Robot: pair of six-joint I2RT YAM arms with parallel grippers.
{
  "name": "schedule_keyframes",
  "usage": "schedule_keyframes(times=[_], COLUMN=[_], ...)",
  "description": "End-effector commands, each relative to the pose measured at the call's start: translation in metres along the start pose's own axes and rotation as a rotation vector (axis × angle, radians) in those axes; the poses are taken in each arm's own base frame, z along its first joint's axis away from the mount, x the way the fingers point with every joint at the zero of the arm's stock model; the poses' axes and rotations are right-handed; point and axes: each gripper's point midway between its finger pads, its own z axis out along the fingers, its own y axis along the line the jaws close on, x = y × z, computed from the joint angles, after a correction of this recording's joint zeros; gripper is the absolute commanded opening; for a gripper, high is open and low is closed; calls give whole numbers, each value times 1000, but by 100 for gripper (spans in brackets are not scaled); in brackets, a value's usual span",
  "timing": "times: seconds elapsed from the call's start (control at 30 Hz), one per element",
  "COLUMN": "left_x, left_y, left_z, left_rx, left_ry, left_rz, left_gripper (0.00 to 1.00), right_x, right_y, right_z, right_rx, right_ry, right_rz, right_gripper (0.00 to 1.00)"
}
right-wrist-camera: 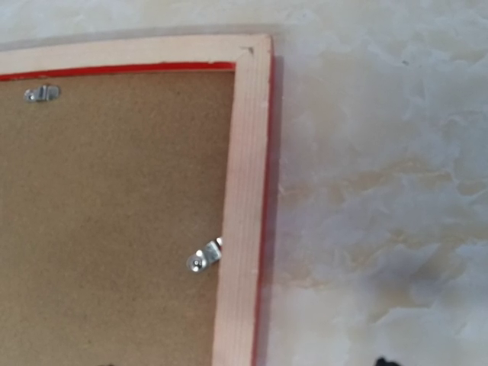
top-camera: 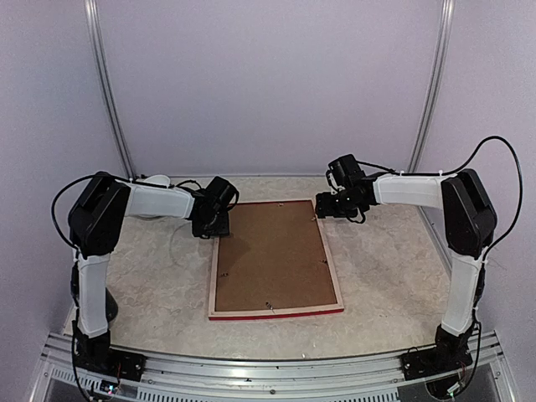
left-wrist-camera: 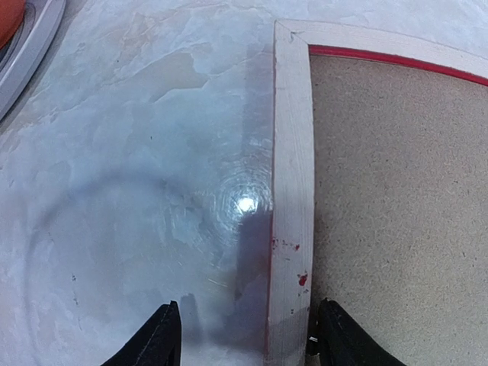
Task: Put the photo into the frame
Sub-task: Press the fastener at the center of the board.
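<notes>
My bench (left-wrist-camera: 152,152): pale, marbled. Lying on it: frame (left-wrist-camera: 292,152), face down, brown backing board (left-wrist-camera: 396,191) uppermost.

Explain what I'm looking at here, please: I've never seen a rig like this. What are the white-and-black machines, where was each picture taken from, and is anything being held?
These are two robot arms, the left arm and the right arm, bolted at the near edge of a table. The wide picture comes from a fixed camera above and behind them. The other two come from a camera on each wrist, looking down. On the table lies a frame, face down: pale wood back up, red edges showing, a brown backing board inside, with small metal clips. The left gripper is open, astride the frame's side rail, and holds nothing. The right gripper is open too, and holds nothing. No photo shows in any view.
</notes>
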Motion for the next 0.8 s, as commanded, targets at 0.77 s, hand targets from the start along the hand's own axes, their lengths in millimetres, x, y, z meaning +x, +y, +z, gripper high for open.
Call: schedule_keyframes(times=[0.77], left_x=[6], left_y=[8], left_z=[-22], left_rx=[-29], left_ry=[11], left_rz=[22], left_gripper=[57], right_x=[-9], right_y=[3], right_z=[-12], right_rx=[-10], right_ry=[-32], right_rz=[-3], right_gripper=[73])
